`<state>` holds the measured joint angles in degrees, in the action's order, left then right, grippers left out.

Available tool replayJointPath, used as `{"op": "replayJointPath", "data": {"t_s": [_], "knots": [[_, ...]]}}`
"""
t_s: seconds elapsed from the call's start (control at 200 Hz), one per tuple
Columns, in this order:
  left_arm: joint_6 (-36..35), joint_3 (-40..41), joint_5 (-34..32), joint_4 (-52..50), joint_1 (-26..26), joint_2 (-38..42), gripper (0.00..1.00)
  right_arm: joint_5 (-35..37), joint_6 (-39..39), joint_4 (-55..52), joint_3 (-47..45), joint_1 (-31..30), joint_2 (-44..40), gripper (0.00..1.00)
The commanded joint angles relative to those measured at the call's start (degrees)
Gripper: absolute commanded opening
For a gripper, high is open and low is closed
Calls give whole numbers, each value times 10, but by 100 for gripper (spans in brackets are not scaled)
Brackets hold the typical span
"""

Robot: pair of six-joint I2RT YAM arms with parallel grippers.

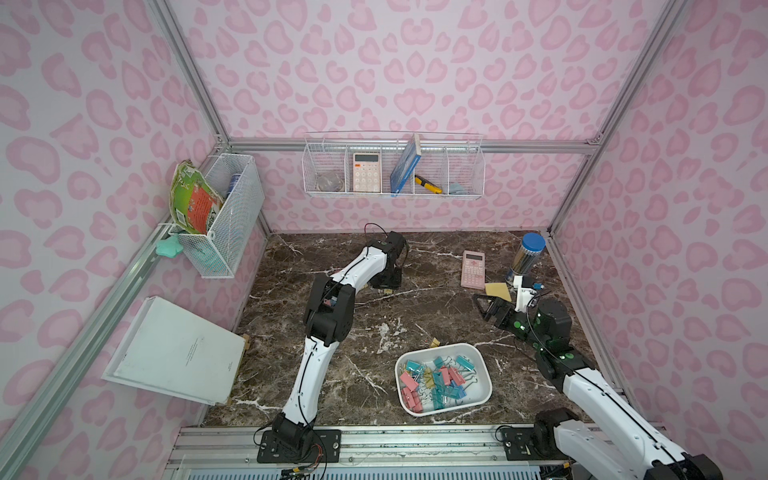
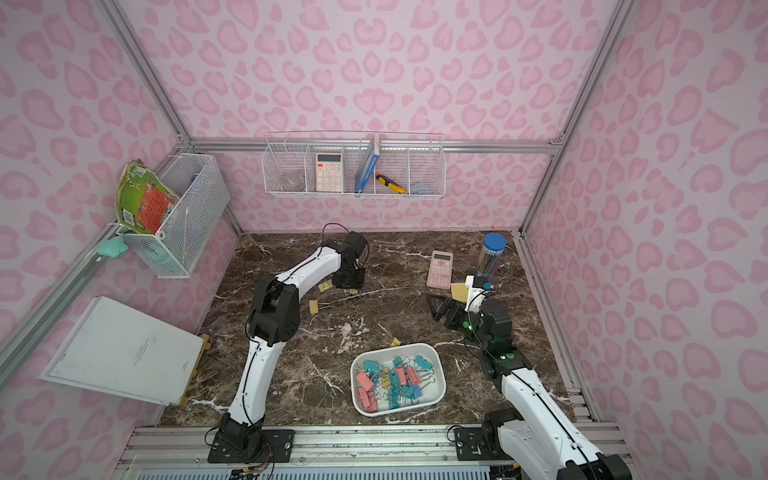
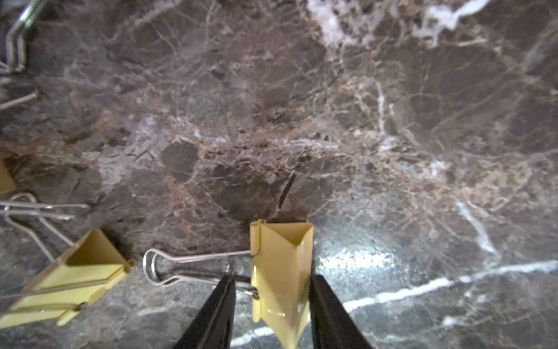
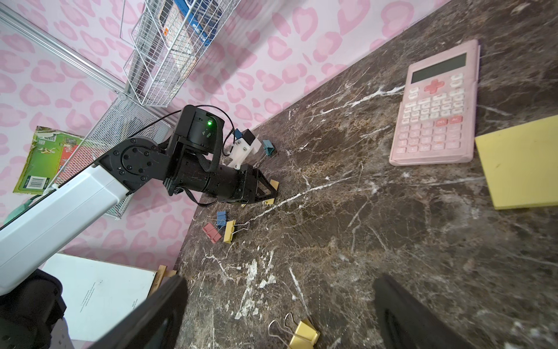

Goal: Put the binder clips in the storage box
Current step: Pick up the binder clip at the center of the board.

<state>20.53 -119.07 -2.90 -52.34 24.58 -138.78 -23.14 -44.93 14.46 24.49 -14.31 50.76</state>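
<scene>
Your left gripper (image 3: 271,284) is hanging low over the far part of the dark brown marble table (image 1: 415,266). A small yellow metal binder clip (image 3: 282,272) with silver wire handles is sitting between its two black fingers (image 3: 222,302). One finger is touching the clip's body and the other is sitting over a wire handle. I cannot tell if the gripper is squeezing the clip or only standing around it. Another yellow clip (image 3: 78,281) is lying just beside it.

Your right gripper (image 4: 280,290) is spread wide and holding nothing.

Most of the pastel pink, teal, blue and yellow binder clips (image 1: 436,380) are lying in a heap inside the shallow white plastic storage box (image 1: 476,388). The box is sitting near the front of the table, between your two arms. One loose yellow clip (image 2: 395,342) is lying just behind the box. A red, a blue and a yellow clip (image 4: 229,231) are lying close together near the left arm.

A pink calculator (image 1: 473,269), a square yellow sticky pad (image 1: 498,289) and a clear tube with a blue lid (image 1: 525,253) are sitting at the far right. The walls (image 1: 415,62) are showing pink heart spots. A white wire basket (image 1: 324,158) is hanging on the back wall.
</scene>
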Motion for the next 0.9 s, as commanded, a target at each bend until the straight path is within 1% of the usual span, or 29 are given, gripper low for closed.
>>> {"op": "replayJointPath", "data": {"t_s": [0.0, 0.08, 0.27, 0.36, 0.505, 0.56, 0.58, 0.63, 0.67, 0.745, 0.84, 0.895], "knots": [[-10, 1, 51, -1, -1, -18, 43, -2, -2, 20, 5, 1, 3, 98], [-11, -2, 63, -2, -1, -26, 44, -4, -2, 22, 6, 0, 6, 98], [-17, -16, 62, -15, -1, -47, 42, -2, -2, 18, 5, 0, 3, 98], [-21, -18, 65, -19, -1, -54, 33, -1, -2, 17, 6, 0, 2, 98], [-23, -18, 64, -21, 0, -54, 32, -2, -3, 21, 7, 0, 7, 98], [-23, -18, 62, -22, -1, -54, 34, -4, -4, 22, 7, 0, 9, 98], [-23, -19, 61, -23, -1, -54, 38, -5, -4, 23, 7, 0, 9, 98], [-23, -22, 58, -25, -1, -56, 50, -5, -5, 23, 9, 0, 9, 98], [-23, -24, 53, -27, -1, -58, 53, -5, -4, 22, 9, 0, 8, 98], [-25, -34, 43, -33, -1, -66, 53, -4, -3, 18, 12, 0, 6, 98], [-29, -44, 48, -36, -1, -77, 53, -1, 0, 10, 13, 1, 1, 98], [-30, -46, 55, -36, -1, -80, 43, 1, 2, 8, 13, 1, -2, 98]]}}
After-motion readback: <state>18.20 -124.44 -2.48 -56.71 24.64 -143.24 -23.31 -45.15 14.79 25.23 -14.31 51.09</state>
